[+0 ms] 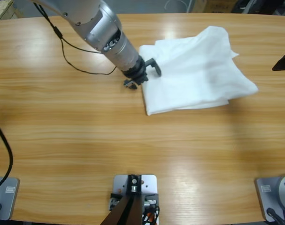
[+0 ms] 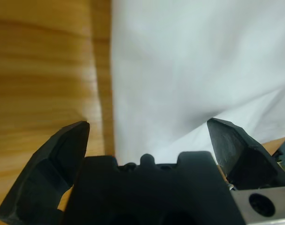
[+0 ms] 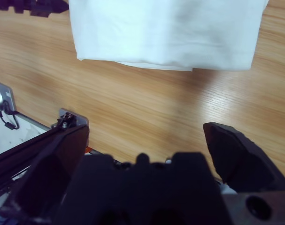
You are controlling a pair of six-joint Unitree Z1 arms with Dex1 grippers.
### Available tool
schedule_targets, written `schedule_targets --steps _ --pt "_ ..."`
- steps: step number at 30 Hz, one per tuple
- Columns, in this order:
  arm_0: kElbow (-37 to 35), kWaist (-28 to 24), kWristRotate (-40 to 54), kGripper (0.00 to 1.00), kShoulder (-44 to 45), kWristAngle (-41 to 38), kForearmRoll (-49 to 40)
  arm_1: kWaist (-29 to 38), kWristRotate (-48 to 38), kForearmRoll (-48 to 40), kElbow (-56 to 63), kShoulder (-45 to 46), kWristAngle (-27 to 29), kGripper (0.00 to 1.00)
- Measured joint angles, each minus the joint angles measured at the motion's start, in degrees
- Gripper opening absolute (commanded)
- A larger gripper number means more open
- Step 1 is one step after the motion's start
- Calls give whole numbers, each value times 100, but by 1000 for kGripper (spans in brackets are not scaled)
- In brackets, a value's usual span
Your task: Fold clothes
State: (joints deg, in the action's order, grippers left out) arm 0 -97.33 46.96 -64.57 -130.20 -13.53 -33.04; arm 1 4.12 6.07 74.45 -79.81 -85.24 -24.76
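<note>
A white T-shirt (image 1: 194, 70) lies folded into a rough rectangle on the wooden table (image 1: 62, 140), right of the middle and toward the far edge. My left gripper (image 1: 149, 70) comes in from the upper left and sits at the shirt's left edge, low over the table. In the left wrist view this gripper (image 2: 149, 126) is open, one jaw over bare wood and the other over the T-shirt (image 2: 194, 70), with nothing held. My right gripper (image 1: 283, 61) shows only as a black tip at the right edge. The right wrist view looks at the T-shirt (image 3: 165, 33) from a distance, the right gripper (image 3: 144, 129) open and empty.
A thin black cable (image 1: 72, 51) hangs from the left arm over the table's back left part. Another black cable (image 1: 6, 154) curves in at the left edge. The left gripper (image 3: 34, 7) shows at the top left of the right wrist view. Bare wood spreads in front of the shirt.
</note>
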Motion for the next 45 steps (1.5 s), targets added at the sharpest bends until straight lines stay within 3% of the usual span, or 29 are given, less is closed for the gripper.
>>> schedule_targets --steps 21,39,45 --pt "-921 -216 668 977 -428 -273 0 0 44 0 26 7 -1 1000" --pt "-970 -113 681 977 -450 -447 -532 0 45 0 35 13 -49 1000" --pt "-1185 -102 681 909 -493 -447 -536 0 45 0 52 22 -49 1000"
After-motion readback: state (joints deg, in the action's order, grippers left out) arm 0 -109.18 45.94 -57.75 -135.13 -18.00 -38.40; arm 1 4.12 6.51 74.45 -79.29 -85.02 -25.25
